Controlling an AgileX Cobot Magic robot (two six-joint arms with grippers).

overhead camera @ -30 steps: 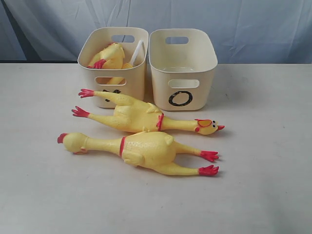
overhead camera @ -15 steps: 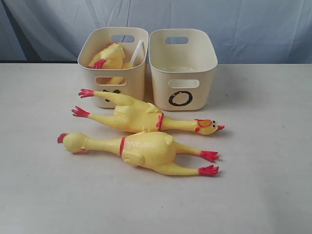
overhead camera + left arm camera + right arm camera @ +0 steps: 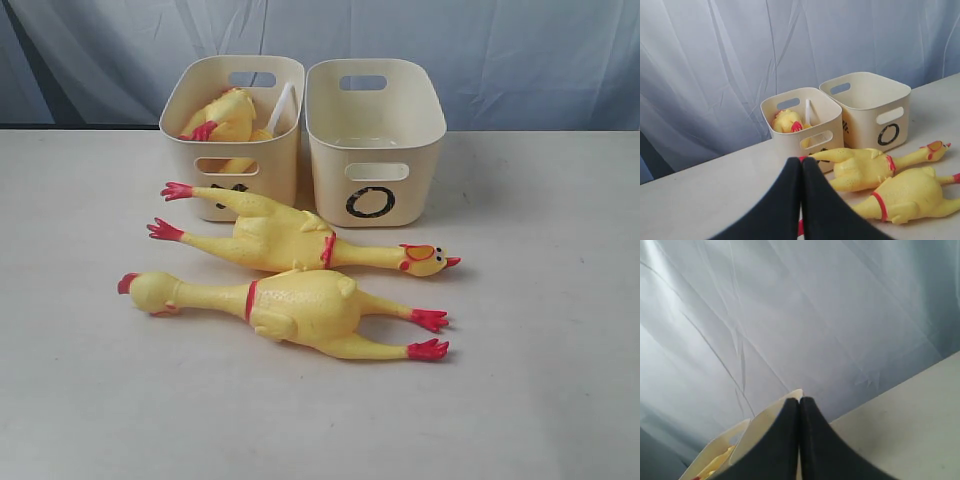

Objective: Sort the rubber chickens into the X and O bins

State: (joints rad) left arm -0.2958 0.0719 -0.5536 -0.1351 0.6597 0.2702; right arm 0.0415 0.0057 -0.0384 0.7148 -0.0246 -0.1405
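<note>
Two large rubber chickens lie side by side on the table in front of the bins: the rear chicken (image 3: 290, 240) (image 3: 865, 167) has its head to the right, the front chicken (image 3: 290, 305) (image 3: 910, 197) has its head to the left. A smaller chicken (image 3: 222, 118) (image 3: 786, 121) sits inside the left bin (image 3: 232, 130) (image 3: 802, 125), whose black mark is mostly hidden by a chicken's leg. The O bin (image 3: 372, 135) (image 3: 867, 107) stands to its right, nothing showing inside. My left gripper (image 3: 801, 161) is shut and holds nothing, short of the chickens. My right gripper (image 3: 800, 400) is shut and holds nothing, beside a bin (image 3: 767, 427).
A blue-grey curtain (image 3: 500, 50) hangs close behind the bins. The pale table (image 3: 540, 380) stretches out around the chickens. Neither arm shows in the exterior view.
</note>
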